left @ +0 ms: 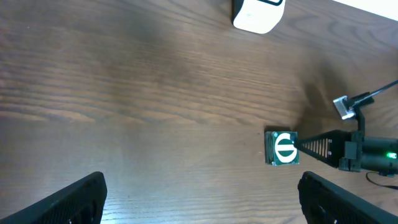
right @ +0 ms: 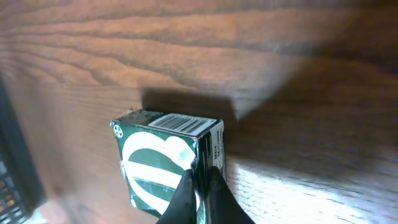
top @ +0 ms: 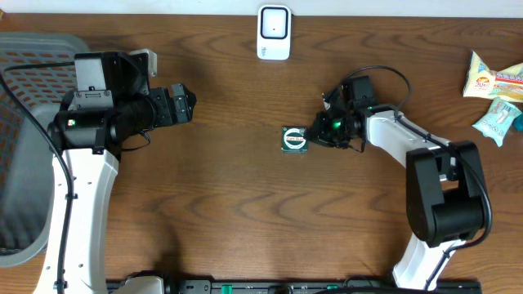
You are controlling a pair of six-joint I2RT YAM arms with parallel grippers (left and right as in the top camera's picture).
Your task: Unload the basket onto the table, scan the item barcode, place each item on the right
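One green box [right: 163, 163] (barcode [right: 180, 123] visible), right hand [right: 200, 179] pressed together, left hand [left: 202, 199] spread

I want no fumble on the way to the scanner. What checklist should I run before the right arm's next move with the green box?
1. Is the right gripper shut? Ok, its fingertips meet against the edge of the green box.
2. Is the box actually held? No, nothing shows between the fingertips.
3. Is the barcode exposed? Ok, it sits on the box's narrow side, uncovered.
4. Is the white scanner in view and upright? Ok.
5. Is the path from box to scanner free of objects? Ok.
6. Is the left gripper open and away from the box? Ok.
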